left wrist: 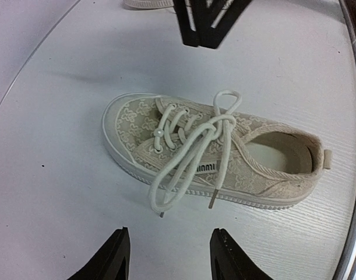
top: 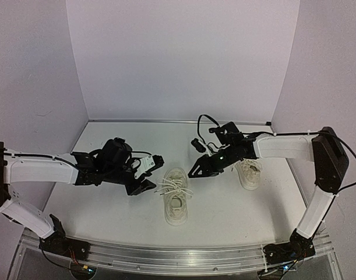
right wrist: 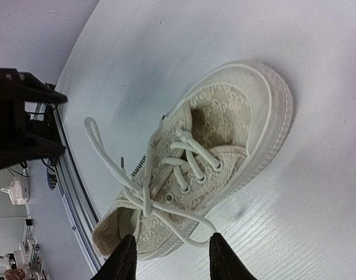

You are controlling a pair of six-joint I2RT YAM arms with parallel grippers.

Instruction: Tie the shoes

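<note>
One cream shoe (top: 176,204) lies in the middle of the table between my two grippers, toe pointing away from the bases. Its white laces (left wrist: 215,125) are crossed in a knot with loops falling to both sides. My left gripper (top: 154,174) stands open just left of this shoe, and the left wrist view shows the left gripper (left wrist: 169,251) with nothing between its fingers. My right gripper (top: 195,170) hovers open at the shoe's upper right. In the right wrist view one lace loop (right wrist: 210,230) lies just ahead of the right gripper (right wrist: 173,251), not pinched. The second shoe (top: 250,175) sits under the right arm.
White walls close in the table at the back and both sides. A metal rail (top: 166,256) runs along the near edge by the arm bases. A black cable (top: 204,119) arches above the right wrist.
</note>
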